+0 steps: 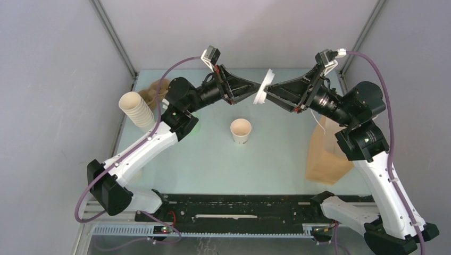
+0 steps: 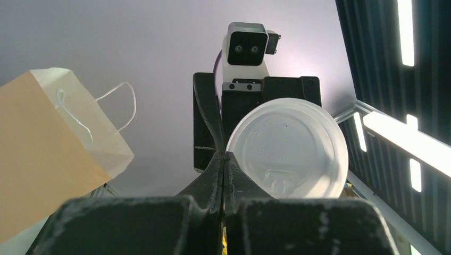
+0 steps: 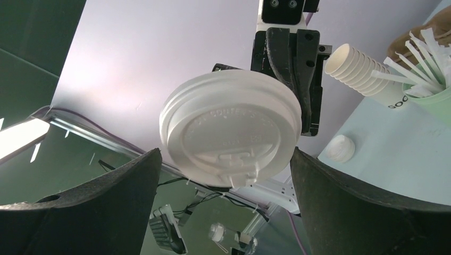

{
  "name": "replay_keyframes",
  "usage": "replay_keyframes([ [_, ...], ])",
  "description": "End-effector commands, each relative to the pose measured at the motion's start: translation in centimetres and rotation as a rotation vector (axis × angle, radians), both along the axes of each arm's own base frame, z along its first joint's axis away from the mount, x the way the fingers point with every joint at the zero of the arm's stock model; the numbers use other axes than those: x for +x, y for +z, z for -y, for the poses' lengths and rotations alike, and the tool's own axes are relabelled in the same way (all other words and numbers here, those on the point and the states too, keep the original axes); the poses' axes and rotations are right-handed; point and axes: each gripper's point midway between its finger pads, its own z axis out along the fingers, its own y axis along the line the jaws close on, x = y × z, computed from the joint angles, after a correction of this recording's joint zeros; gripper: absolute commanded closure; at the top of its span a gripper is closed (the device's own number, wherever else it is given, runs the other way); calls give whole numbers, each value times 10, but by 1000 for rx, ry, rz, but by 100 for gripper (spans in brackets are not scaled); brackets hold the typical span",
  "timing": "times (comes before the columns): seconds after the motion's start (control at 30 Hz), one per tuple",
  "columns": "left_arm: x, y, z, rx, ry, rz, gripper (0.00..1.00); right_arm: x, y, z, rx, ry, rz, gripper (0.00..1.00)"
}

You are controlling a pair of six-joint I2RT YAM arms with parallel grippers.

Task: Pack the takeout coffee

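The takeout coffee cup point(image 1: 241, 130), small, cream-white and open-topped, stands upright on the table with no lid on it. A round white lid point(image 1: 264, 85) is held on edge in the air above and behind the cup, between both arms. My left gripper point(image 1: 256, 92) is shut on the lid's rim; in the left wrist view point(image 2: 226, 158) the jaws are pressed together at the edge of the lid point(image 2: 287, 149). My right gripper point(image 1: 270, 91) is open, and its wide-apart fingers point(image 3: 106, 207) flank the lid point(image 3: 228, 133) without touching it.
A tall stack of cream cups point(image 1: 137, 109) leans at the left. A brown paper bag point(image 1: 324, 154) lies at the right, and it also shows in the left wrist view point(image 2: 48, 154). A pale green cup of white sticks point(image 3: 431, 95) sits at the back left, and a small white lid stack point(image 3: 340, 149) at the front left.
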Motion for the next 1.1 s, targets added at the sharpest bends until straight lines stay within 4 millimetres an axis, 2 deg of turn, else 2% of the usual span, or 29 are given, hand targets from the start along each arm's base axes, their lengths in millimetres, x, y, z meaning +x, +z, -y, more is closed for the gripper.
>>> replay_keyframes([
  [0.0, -10, 16, -9, -29, 23, 60, 100, -5, 6, 0, 10, 1, 36, 0],
  [0.33, -9, 17, -11, -43, 37, 48, 100, -2, 5, -1, 17, -8, 33, 4],
  [0.5, -6, 14, -12, -36, 56, 40, 100, 2, 1, 1, 6, -40, 23, 0],
  [0.9, -1, 9, -12, -30, 66, 34, 100, 1, 4, 2, 9, -33, 43, 8],
  [0.93, 0, 8, -13, -27, 73, 35, 98, 2, 2, 2, 4, -35, 40, 8],
  [0.97, 1, 7, -14, -23, 80, 38, 91, 2, 1, 2, -1, -35, 41, 9],
  [1.07, 5, 3, -20, -14, 115, 37, 62, 3, -2, 3, -11, -40, 30, 10],
])
